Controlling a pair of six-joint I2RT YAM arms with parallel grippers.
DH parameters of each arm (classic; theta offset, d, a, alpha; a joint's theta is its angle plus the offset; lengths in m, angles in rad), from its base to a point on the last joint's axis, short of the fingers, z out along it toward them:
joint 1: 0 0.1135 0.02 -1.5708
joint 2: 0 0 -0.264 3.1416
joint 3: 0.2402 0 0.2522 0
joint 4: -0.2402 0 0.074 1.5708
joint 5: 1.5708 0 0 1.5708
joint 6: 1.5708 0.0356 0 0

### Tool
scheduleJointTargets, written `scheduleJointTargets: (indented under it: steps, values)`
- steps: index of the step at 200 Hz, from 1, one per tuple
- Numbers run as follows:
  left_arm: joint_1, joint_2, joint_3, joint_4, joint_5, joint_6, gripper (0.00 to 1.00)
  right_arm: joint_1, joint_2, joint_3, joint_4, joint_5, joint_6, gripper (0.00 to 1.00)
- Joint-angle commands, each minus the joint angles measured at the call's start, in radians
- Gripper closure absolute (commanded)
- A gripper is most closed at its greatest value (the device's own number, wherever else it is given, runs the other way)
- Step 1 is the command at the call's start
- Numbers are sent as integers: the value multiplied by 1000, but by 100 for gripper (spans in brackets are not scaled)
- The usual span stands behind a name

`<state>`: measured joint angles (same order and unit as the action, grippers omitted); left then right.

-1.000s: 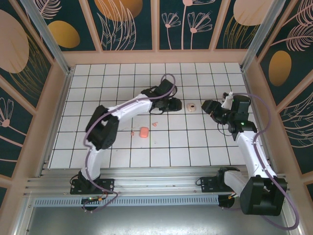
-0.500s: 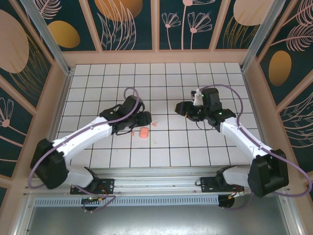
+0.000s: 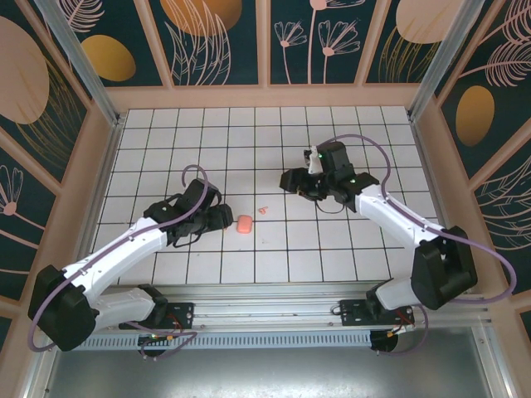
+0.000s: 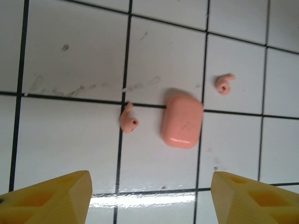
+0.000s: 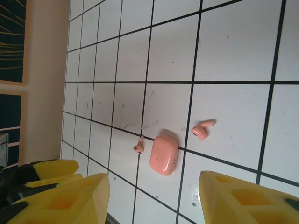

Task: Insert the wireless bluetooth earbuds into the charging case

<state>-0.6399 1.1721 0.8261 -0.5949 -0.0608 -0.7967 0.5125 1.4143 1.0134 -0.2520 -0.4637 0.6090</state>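
The case (image 4: 182, 122) lies shut at frame centre, so the earbuds (image 4: 128, 122) wait loose beside it. The left gripper (image 4: 150, 182) and right gripper (image 5: 154, 186) have their fingers spread and empty, probably to open it.

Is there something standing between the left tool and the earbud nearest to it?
Nothing visible: only bare tile lies between the open left tool and that earbud. The case beside it looks closed, though.

White square-tiled tabletop (image 3: 166, 133), black grid lines, faint grey scuffs: centre. Pale wooden surround (image 3: 265, 97): 9, 12 and 3 o'clock edges. Dark teal wall panels (image 3: 224, 50), gold discs, pale leaf drawings: beyond it. Ribbed aluminium rail (image 3: 274, 303): 6 o'clock. Slanted aluminium posts (image 3: 76, 62): 11 and 1 o'clock.
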Motion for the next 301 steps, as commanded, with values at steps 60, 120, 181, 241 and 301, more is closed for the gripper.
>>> scheduleJointTargets:
  steps: [60, 120, 181, 241, 301]
  values:
    - [61, 116, -94, 206, 195, 68, 32, 77, -6, 46, -52, 146, 66, 46]
    - [61, 358, 36, 161, 238, 187, 37, 109, -184, -80, -43, 277, 177, 46]
    - [61, 412, 140, 149, 217, 223, 38, 111, -263, -119, -75, 331, 214, 46]
    - [56, 489, 284, 52, 158, 276, 40, 111, -280, -127, -70, 351, 233, 46]
    - [3, 624, 366, -9, 131, 300, 40, 113, -298, -159, -73, 356, 241, 45]
